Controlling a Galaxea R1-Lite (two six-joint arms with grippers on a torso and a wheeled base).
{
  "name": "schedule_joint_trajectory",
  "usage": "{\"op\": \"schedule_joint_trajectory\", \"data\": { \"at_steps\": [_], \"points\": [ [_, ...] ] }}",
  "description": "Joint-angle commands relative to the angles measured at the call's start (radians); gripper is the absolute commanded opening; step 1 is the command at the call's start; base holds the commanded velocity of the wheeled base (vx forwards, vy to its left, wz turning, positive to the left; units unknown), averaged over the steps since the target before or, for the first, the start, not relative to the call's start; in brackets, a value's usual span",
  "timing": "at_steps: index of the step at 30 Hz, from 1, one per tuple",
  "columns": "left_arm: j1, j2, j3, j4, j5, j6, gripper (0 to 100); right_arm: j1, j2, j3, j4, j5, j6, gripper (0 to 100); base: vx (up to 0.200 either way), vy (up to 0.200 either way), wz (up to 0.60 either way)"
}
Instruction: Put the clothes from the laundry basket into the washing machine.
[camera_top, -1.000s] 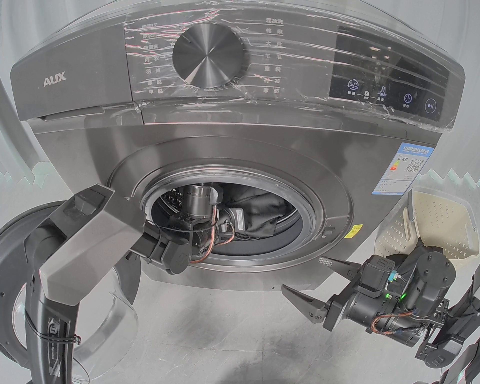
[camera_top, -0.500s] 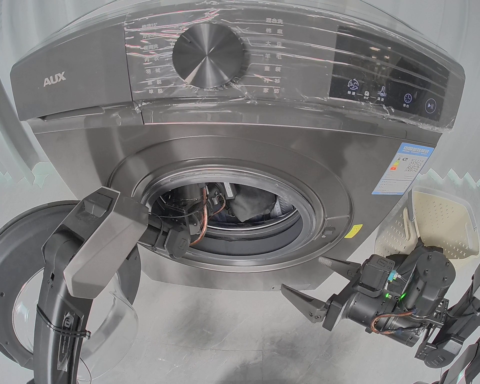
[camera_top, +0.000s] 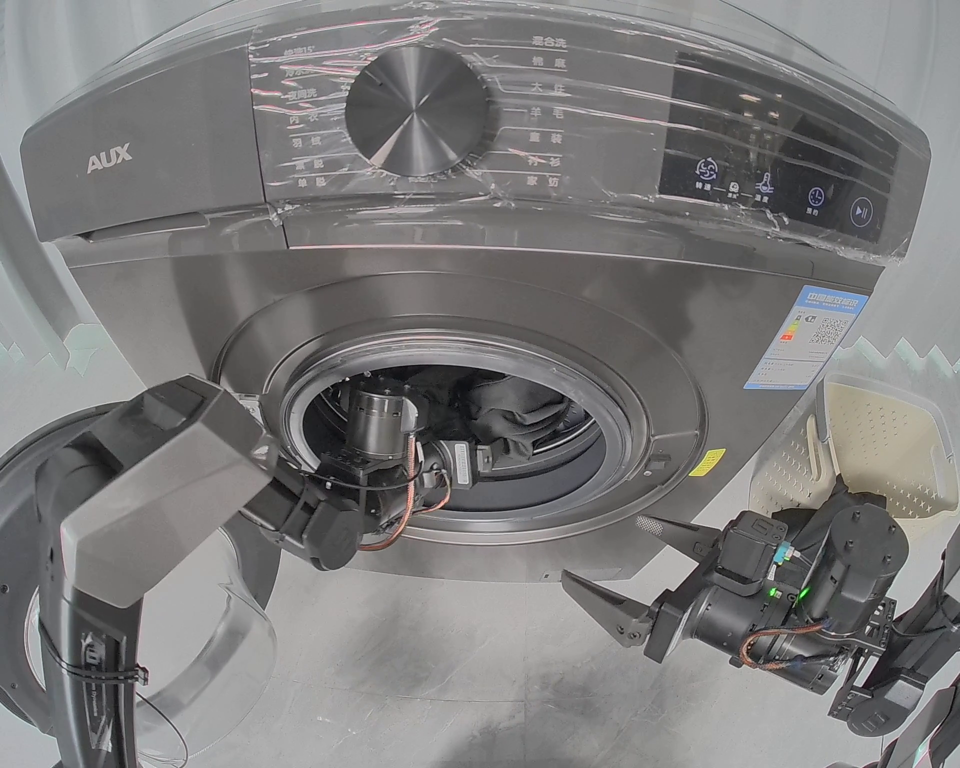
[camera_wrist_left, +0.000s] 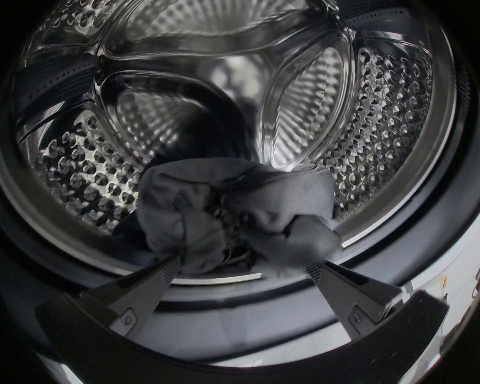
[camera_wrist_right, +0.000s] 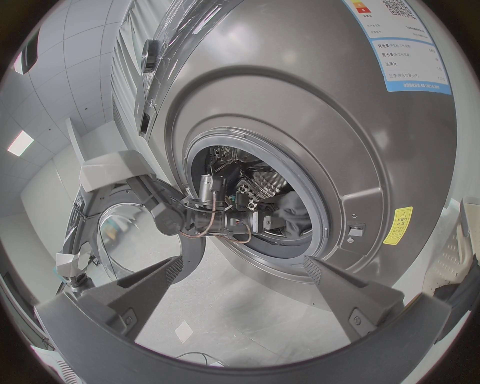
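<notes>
Left gripper (camera_wrist_left: 241, 267) hovering inside washing machine drum (camera_wrist_left: 390, 100), jaws spread, dark grey garment (camera_wrist_left: 240, 210) bunching between tips. Right gripper (camera_top: 603, 550) hanging near laundry basket (camera_top: 890, 440), jaws spread.

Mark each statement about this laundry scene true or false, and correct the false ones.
1. The door of the washing machine is open. True.
2. The right gripper holds a garment. False: it is open and empty, outside the machine.
3. A dark grey garment lies in the drum. True.
4. The left gripper is shut. False: it is open at the drum's mouth.
5. The laundry basket stands on the robot's left. False: it stands on the right.
</notes>
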Motion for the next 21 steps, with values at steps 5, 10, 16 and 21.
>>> {"op": "schedule_joint_trajectory", "data": {
  "at_steps": [5,10,16,21],
  "points": [
    [-0.044,-0.221,0.207,0.095,-0.100,0.061,100,0.001,0.002,0.001,0.000,0.000,0.001,100,0.000,0.000,0.00],
    [-0.046,-0.247,0.228,0.090,-0.137,0.076,100,0.001,0.002,0.001,0.000,0.000,0.001,100,0.000,0.000,0.00],
    [-0.046,-0.165,0.167,-0.014,-0.157,0.068,100,0.002,0.005,0.001,0.001,0.000,0.001,100,0.000,0.000,0.00],
    [-0.040,-0.028,0.070,-0.080,-0.140,0.065,100,0.002,0.014,0.001,0.000,0.000,0.001,100,0.000,0.000,0.00]
  ]
}}
